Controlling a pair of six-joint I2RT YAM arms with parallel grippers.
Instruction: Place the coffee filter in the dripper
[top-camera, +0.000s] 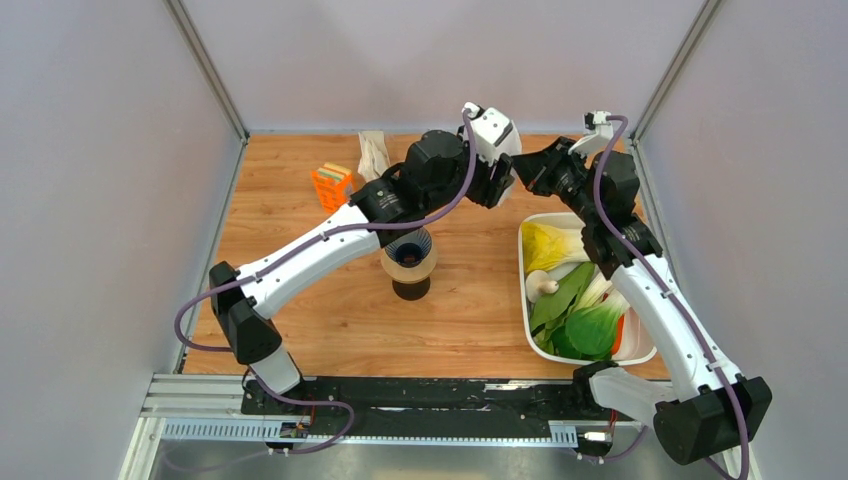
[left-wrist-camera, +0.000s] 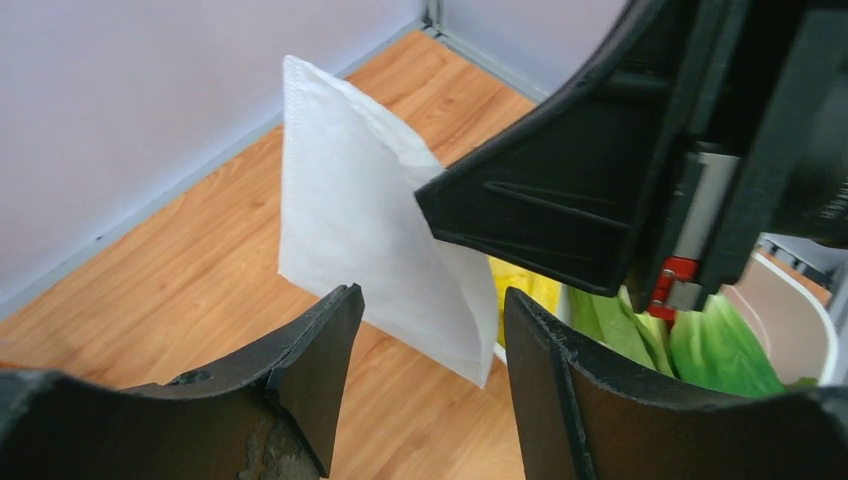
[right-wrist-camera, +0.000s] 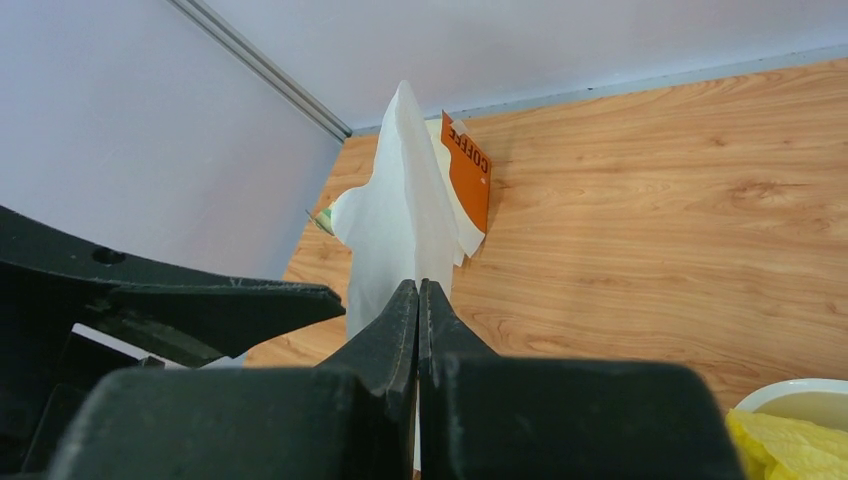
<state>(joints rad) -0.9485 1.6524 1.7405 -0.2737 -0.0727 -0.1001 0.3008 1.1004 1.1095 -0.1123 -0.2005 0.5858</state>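
Beneath left arm (top-camera: 320, 245), dripper (top-camera: 410, 243) partly hidden

dripper (top-camera: 412, 243): far rim under the left arm (top-camera: 310, 255) in the top view; ribs too small to tell.
coffee filter (left-wrist-camera: 350, 215): right edge behind the right gripper (left-wrist-camera: 440, 208); cannot be made out from above.
orange box (right-wrist-camera: 472, 170): left part behind the filter.
white tray (left-wrist-camera: 795, 325): cut by the frame edge.
pale item (top-camera: 373, 155) at the back of the counter (top-camera: 470, 320): unidentifiable.
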